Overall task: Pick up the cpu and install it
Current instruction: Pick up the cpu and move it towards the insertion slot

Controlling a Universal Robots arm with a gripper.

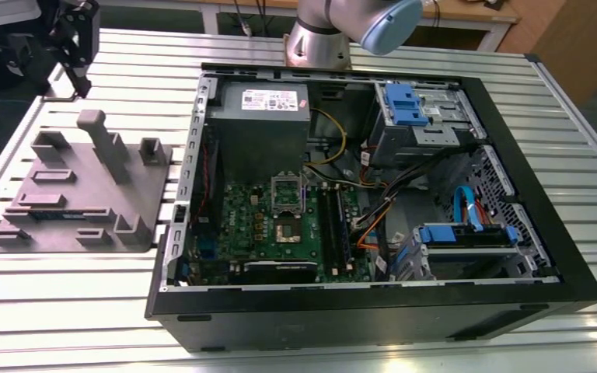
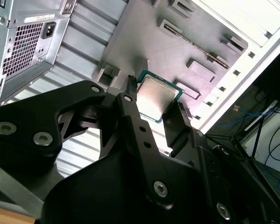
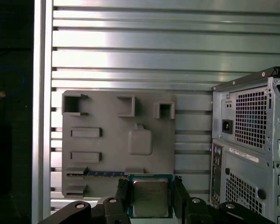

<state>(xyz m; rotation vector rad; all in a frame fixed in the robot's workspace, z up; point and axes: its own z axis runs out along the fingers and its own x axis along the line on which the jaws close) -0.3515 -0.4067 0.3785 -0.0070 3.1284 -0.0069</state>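
My gripper (image 2: 155,100) is shut on the cpu (image 2: 157,97), a flat square chip with a silver top and a green rim. One black finger (image 2: 130,100) presses each of two opposite edges. In the first wrist view the cpu (image 3: 150,197) hangs in the gripper (image 3: 150,191) above the near edge of the grey fixture plate (image 3: 116,140). In the exterior view the black gripper (image 1: 71,39) is up at the exterior view's far left, above the table beyond the plate (image 1: 81,186). The motherboard's socket (image 1: 285,208) lies open inside the computer case (image 1: 382,295).
The open black case holds a green motherboard (image 1: 277,233), a grey power supply (image 1: 262,101), blue drive bays (image 1: 413,105) and loose cables (image 1: 382,202). The fixture plate has raised posts and slots (image 1: 102,140). Everything rests on a ribbed aluminium table (image 1: 71,311).
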